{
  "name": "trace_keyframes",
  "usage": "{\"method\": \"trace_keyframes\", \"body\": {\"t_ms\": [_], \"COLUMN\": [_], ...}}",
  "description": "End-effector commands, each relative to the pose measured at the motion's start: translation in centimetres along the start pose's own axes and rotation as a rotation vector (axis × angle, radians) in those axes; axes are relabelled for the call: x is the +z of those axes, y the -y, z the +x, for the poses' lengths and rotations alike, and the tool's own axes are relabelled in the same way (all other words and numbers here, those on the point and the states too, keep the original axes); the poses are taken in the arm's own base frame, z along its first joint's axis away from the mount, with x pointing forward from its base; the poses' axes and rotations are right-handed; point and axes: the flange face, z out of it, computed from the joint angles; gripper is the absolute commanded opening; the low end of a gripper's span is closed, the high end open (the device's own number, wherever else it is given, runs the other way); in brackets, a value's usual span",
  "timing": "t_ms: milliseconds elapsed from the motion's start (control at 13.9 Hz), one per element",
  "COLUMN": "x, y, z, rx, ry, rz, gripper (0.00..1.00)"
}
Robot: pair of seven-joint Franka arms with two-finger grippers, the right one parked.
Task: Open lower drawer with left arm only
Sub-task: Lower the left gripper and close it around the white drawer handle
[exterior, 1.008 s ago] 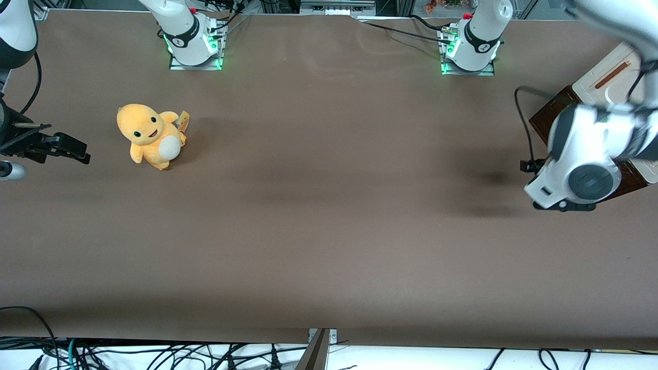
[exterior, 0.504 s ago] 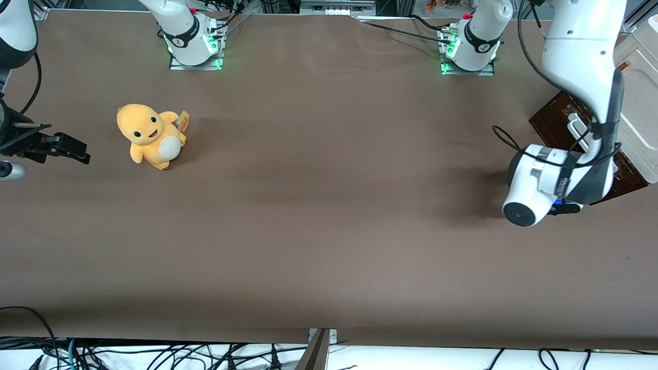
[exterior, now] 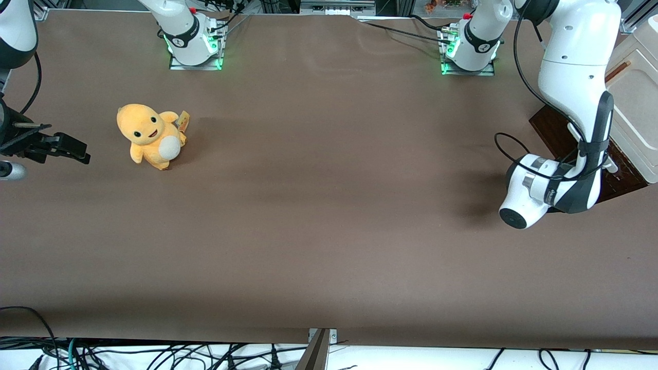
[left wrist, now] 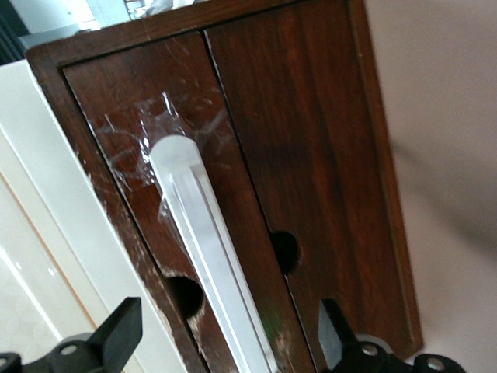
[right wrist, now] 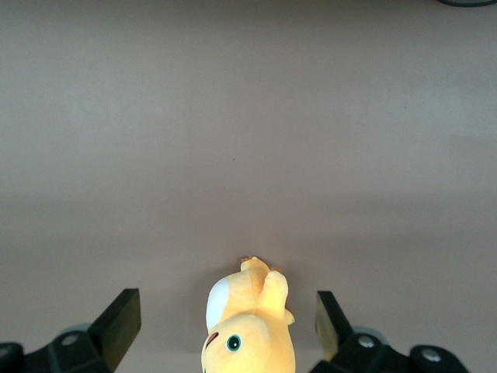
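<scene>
The lower drawer (left wrist: pixel 140 148) shows a glossy dark brown front with a white bar handle (left wrist: pixel 203 249) running along it. It looks shut in its frame. My left arm's gripper (left wrist: pixel 229 342) faces this front, open, and the handle runs between its two black fingertips (left wrist: pixel 118 330) without touching them. Beside it is a second brown panel (left wrist: pixel 311 132) with a round hole. In the front view the left arm (exterior: pixel 576 103) bends down over the brown drawer front (exterior: pixel 552 131) at the working arm's end of the table, and its wrist (exterior: pixel 540 192) hides the gripper.
The cream cabinet body (exterior: pixel 635 97) stands beside the brown front. A yellow plush toy (exterior: pixel 151 136) sits toward the parked arm's end of the brown table (exterior: pixel 329 205). Cables trail along the table's near edge.
The left arm has swung round fast: its wrist turned from lying over the drawer front to pointing at it from the table side, then settled slightly lower.
</scene>
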Motion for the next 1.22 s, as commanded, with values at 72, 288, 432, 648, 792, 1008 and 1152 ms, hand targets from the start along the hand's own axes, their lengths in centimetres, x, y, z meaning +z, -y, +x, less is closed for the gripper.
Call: {"method": "trace_keyframes", "body": {"t_ms": [72,288,432,648,792,1008,1152], "x": [2.2,3.2,3.3,3.6,3.6,3.1,2.5], "y": [-1.1,-1.5,-1.7,-1.4,-1.5,-2.2,-2.7], "z": [1.0,1.6,1.6,1.7,1.7,1.8,1.6], "rx": [-0.007,-0.001,0.001,0.001,0.001,0.002,0.008], "ry": [-0.015,-0.008,-0.009,-0.003,-0.006,-0.014,-0.024], "rz": [0.122,0.16,0.164,0.2,0.205,0.209,0.209], "gripper": [1.0,0.79,0.45,0.24,0.15,0.05,0.05]}}
